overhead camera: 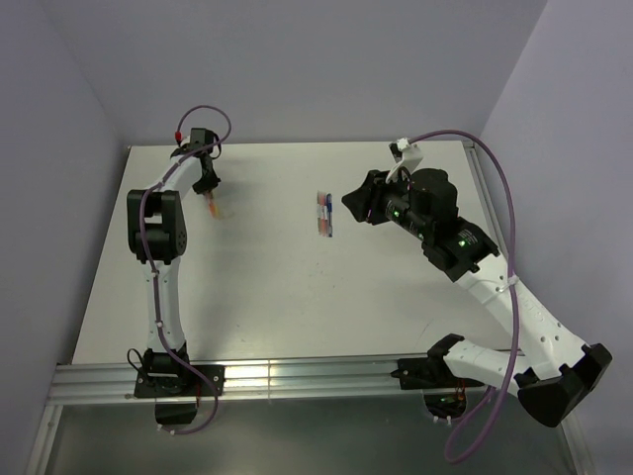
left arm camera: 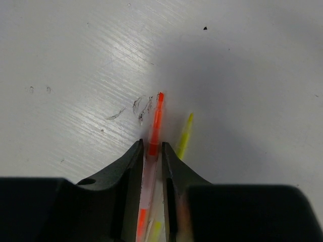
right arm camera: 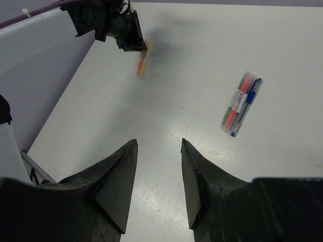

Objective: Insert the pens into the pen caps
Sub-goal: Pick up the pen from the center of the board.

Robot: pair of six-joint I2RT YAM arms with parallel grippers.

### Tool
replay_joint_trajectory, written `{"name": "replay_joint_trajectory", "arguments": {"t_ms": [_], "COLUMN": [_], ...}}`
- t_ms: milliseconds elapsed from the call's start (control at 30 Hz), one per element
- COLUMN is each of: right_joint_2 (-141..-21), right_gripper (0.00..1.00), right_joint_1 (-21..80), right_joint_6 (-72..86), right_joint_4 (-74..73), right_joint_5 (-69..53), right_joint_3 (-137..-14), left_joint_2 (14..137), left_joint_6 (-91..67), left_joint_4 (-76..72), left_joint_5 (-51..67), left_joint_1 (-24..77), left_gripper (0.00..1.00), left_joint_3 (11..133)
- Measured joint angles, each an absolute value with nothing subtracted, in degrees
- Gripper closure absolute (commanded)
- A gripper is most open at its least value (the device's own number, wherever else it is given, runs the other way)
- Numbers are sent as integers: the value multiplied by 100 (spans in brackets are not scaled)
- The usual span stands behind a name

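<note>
A: Where is the pen we care about?
B: A thin orange pen point(left arm camera: 157, 118) with a clear plastic barrel sits between the black fingers point(left arm camera: 123, 169) of the left gripper point(left arm camera: 151, 150). They pinch it on the barrel, and its coloured tip pokes forward, low over the flat white table point(overhead camera: 267, 297). A slim yellow pen point(left arm camera: 184, 135) shows just beside one finger; I cannot tell whether it is gripped too.
A: How will it handle?
B: Light and stiff, I'd judge, but smooth and narrow, so it could roll or slide between the pads. A hold mid-barrel, well back from the tip, leaves the end free to meet a cap. The tip looks delicate. There are faint dark ink scribbles point(left arm camera: 139, 107) on the table right by it, so it probably marks whatever it touches.
A: And the rest?
B: A small bundle of coloured plastic pens point(right arm camera: 241, 103), orange, green and blue among them, lies flat mid-table, well apart from the left gripper. I cannot pick out any loose pen caps there.
A: Arm poses?
B: The left arm rises from its base, bends at the elbow and reaches to the far left part of the table, wrist tilted down. The right arm swings out wide and folds back toward the centre. The right gripper point(right arm camera: 158, 146) hovers near the bundle, jaws spread and holding nothing
</note>
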State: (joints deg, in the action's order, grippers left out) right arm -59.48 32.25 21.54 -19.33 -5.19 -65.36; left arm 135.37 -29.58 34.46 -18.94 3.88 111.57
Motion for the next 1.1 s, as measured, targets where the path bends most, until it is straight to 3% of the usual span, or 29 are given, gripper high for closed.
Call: {"name": "replay_joint_trajectory", "arguments": {"t_ms": [267,767,1100], "right_joint_2": [-5999,-6097,-6289], "right_gripper": [52,53,53], "right_joint_1": [3225,3225,3225], "right_joint_6": [2152,2134,2145], "right_joint_4": [-1933,-1935,-1796], "right_joint_5": [-523,-563,-1118], "right_joint_3": [-6536,-6536,-6521], "left_joint_2": [13539,13111,11238], "left_joint_6": [-2958,-2766,-2845], "left_joint_4": [3435,3590,3426], "left_joint_5": [-1844,-1643,-952], "left_joint_1": [355,311,423], "left_gripper": [99,100,100], "left_joint_3": [11157,11048,10595]}}
